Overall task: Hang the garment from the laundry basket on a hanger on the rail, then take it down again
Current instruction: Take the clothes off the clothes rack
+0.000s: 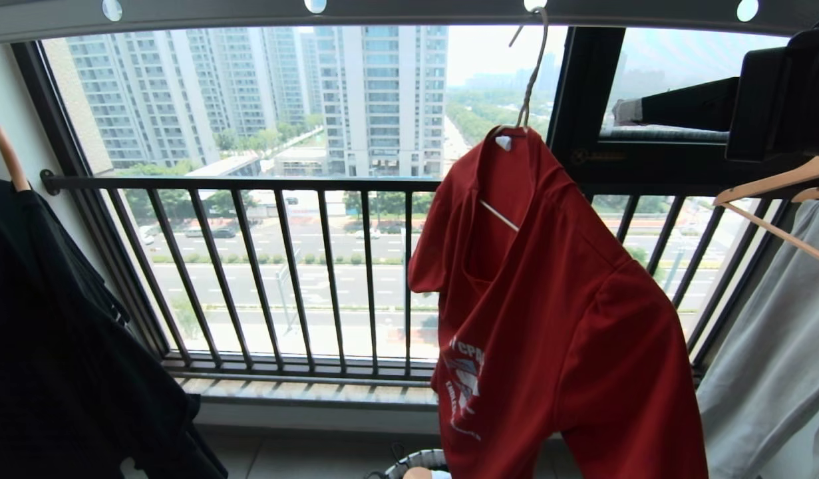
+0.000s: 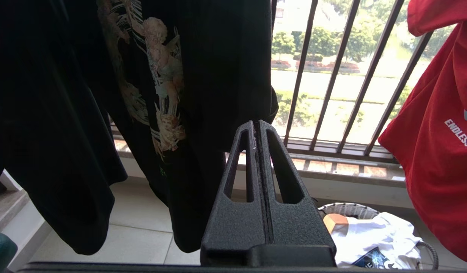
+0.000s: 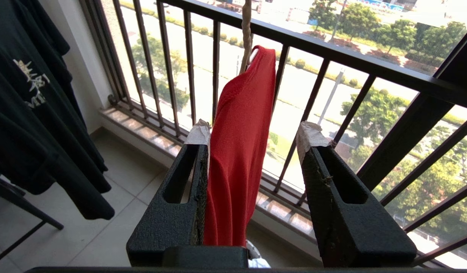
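Red T-shirt [image 1: 569, 313]: hangs crooked on the wire hanger [image 1: 530, 80], whose hook sits in a hole of the grey rail [image 1: 409, 12]; one shoulder has slid low, collar bunched at the neck.
Right gripper [image 3: 252, 148]: raised beside the shirt, jaws apart and empty, short of the red cloth; not clamped.
Left gripper [image 2: 259, 127]: low and idle, fingers pressed together, empty.
Step in hand: looks like the take-down; I'd grip the hanger's twisted neck, not loose cloth, and lift the hook clear before pulling.
In the way: wooden hangers [image 1: 775, 186] and a grey garment [image 1: 775, 359] crowd one side; black shirts [image 1: 63, 332] the other.
Basket [image 2: 351, 209]: on the floor below, holding a white shirt [image 2: 373, 239].
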